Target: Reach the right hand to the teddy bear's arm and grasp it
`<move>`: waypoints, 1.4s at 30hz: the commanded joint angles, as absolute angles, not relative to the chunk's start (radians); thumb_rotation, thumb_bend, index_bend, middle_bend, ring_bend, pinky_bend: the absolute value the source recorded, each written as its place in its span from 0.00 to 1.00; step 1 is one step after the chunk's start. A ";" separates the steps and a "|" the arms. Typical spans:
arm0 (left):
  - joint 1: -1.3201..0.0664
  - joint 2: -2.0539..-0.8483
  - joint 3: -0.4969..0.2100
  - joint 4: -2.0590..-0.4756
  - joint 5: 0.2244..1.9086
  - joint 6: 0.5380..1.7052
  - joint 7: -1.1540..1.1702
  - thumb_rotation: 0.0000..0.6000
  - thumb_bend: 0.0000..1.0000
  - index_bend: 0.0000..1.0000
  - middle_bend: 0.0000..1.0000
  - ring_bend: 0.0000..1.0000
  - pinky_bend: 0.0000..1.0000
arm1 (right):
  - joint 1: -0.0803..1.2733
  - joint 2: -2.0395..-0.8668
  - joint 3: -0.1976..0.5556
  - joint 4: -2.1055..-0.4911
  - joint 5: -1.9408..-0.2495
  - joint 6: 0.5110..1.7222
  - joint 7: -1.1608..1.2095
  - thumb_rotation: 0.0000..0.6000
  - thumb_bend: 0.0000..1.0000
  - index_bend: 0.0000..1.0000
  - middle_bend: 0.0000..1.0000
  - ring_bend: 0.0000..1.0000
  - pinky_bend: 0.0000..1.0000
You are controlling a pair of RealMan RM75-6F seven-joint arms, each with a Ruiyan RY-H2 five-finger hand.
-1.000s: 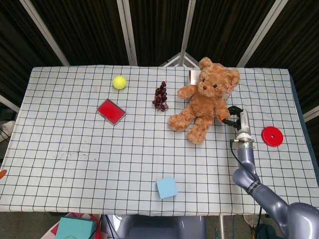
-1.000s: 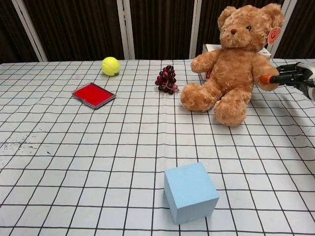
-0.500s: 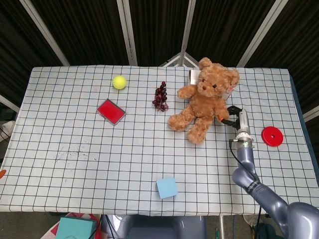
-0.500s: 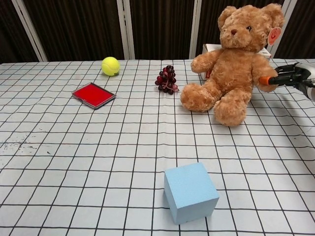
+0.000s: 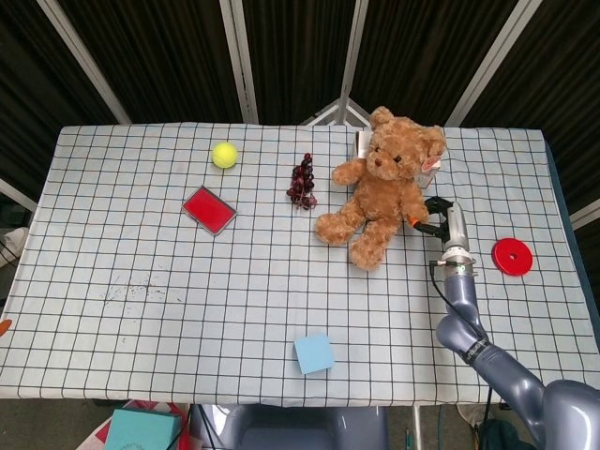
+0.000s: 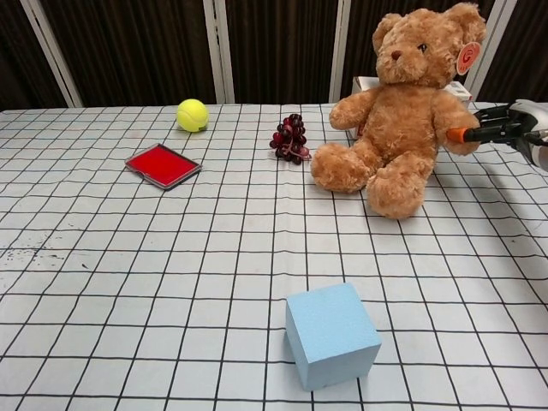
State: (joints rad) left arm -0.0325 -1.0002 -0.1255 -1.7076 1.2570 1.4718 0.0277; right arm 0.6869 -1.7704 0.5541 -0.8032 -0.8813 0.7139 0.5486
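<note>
Sitting nearest is a light-blue foam cube (image 6: 331, 335); farther back, the right hand (image 6: 507, 130) pinches the teddy bear (image 6: 404, 111) by its arm, fingers clamped, bear seated upright beside dark grapes (image 6: 290, 139) at the checkered table's (image 6: 128, 282) far side.

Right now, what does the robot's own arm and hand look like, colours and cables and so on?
Only the right arm shows: smooth blue-grey rounded segments, a silver metal wrist collar and a thin black cable looping beside it. The right hand is black and light grey, with an orange fingertip.
</note>
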 commanded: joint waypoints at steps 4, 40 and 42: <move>-0.029 -0.998 -0.126 -1.707 1.257 1.477 0.020 1.00 0.20 0.25 0.09 0.02 0.19 | 0.679 -1.773 0.551 -0.797 -0.866 0.701 0.542 1.00 0.34 0.61 0.53 0.43 0.02; -0.028 -0.995 -0.126 -1.704 1.259 1.474 0.009 1.00 0.20 0.25 0.09 0.02 0.19 | 0.615 -1.678 0.543 -0.921 -0.953 0.740 0.620 1.00 0.34 0.00 0.07 0.12 0.00; -0.029 -0.996 -0.126 -1.704 1.260 1.472 0.010 1.00 0.20 0.25 0.09 0.02 0.19 | 0.588 -1.640 0.526 -0.961 -0.972 0.744 0.620 1.00 0.34 0.00 0.07 0.11 0.00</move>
State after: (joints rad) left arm -0.0292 -0.9955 -0.1259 -1.7040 1.2593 1.4719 0.0099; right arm 0.6124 -1.6718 0.5418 -0.9282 -0.9527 0.7392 0.6154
